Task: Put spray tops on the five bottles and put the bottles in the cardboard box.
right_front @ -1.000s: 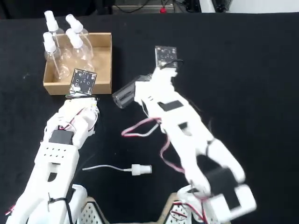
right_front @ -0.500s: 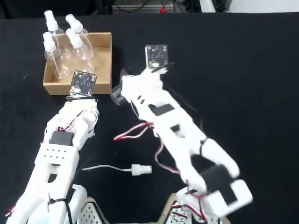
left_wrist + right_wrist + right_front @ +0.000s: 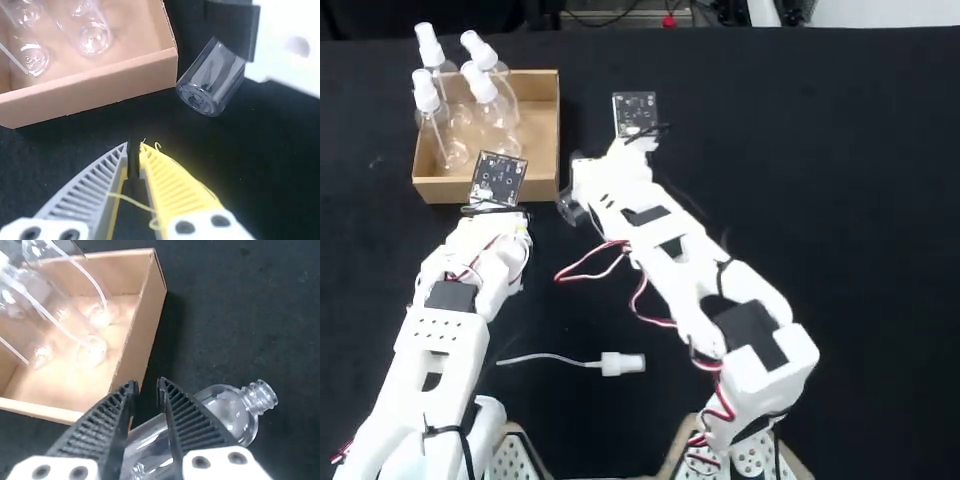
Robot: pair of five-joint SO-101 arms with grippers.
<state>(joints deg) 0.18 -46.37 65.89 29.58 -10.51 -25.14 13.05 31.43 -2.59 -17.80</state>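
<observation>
Right arm [image 3: 660, 240] swung left; bottle [image 3: 566, 208] mostly hidden beneath it.

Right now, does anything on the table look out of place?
One bottle, lying under the right hand beside the box, is uncapped; a spray top lies loose on the table, far from it.

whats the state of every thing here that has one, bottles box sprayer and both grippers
cardboard box, open-topped, four bottles inside
four bottles, upright in the box, spray tops on
fifth bottle, no top, neck bare, on its side beside the box
spray top, loose, lying on the table with its tube out
left gripper, jaws shut, holding nothing
right gripper, over the fifth bottle; not gripping it
</observation>
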